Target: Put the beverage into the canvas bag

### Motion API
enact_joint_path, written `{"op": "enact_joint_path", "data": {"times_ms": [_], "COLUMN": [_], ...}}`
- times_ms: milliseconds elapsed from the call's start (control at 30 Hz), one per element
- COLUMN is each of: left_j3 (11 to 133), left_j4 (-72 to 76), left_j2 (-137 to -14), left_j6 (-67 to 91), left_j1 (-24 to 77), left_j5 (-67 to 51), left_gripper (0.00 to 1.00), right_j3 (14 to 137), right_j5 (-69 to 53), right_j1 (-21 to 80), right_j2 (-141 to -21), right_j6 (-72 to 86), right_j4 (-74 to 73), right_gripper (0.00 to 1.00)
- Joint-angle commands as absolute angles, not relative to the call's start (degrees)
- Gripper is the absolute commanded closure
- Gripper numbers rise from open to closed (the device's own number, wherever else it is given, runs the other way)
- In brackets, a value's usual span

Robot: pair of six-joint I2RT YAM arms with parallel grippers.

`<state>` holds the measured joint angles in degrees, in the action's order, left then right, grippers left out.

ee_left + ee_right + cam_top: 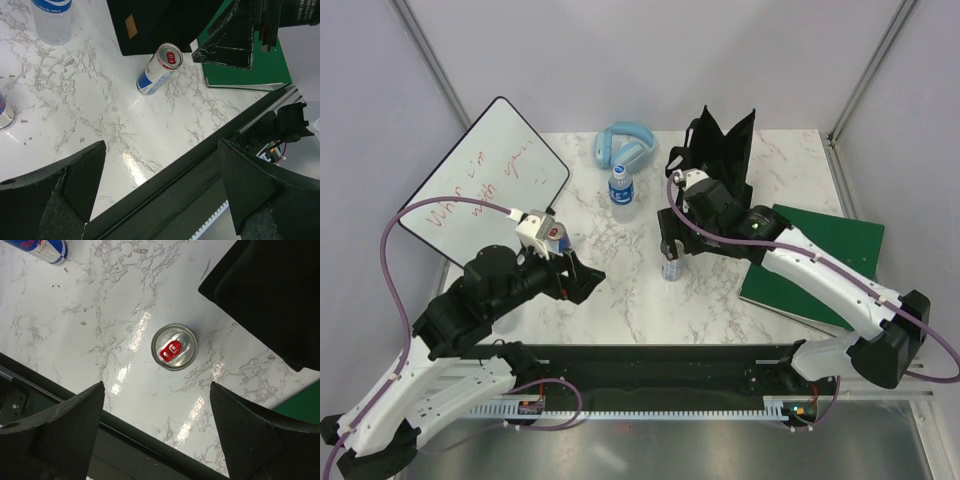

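A silver-blue can with a red tab [671, 268] stands on the marble table; it also shows in the right wrist view [174, 346] and the left wrist view [161, 69]. My right gripper [670, 244] is open and empty just above it, jaws wide apart [156, 386]. The black canvas bag [720, 165] stands upright behind the can, at the top right of the right wrist view [270, 295]. A second blue-and-red can [558, 237] stands by my left wrist. My left gripper [582, 274] is open and empty over the table's near edge [162, 142].
A water bottle [622, 187] stands in front of blue headphones [623, 147]. A whiteboard [485, 180] lies at the back left. A flat green book [820, 265] lies at the right under my right arm. The black base rail [650, 365] runs along the near edge.
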<state>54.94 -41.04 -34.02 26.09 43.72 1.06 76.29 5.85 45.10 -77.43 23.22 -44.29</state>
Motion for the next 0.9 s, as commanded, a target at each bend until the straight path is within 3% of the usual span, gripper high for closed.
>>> {"op": "enact_joint_path", "data": {"times_ms": [0,400,867], "left_j3": [55.9,55.4,55.1], "left_j4": [-40.6,-40.6,-40.7], "left_j2": [-34.1,-34.2,-33.8], "left_j6": [25.1,25.0,24.9], "left_j1": [43.6,43.6,43.6], "left_j5": [1.8,2.0,2.2], "left_gripper": [0.00,0.00,0.00], "right_j3": [75.4,75.3,73.5], "right_j5": [10.1,18.3,18.3], "right_j1": [47.4,49.0,49.2], "right_j2": [-79.7,-90.7,-93.6], "right_j6": [24.5,23.8,23.1], "right_j4": [-40.2,-40.0,-37.0], "right_gripper": [0.07,0.11,0.13]}}
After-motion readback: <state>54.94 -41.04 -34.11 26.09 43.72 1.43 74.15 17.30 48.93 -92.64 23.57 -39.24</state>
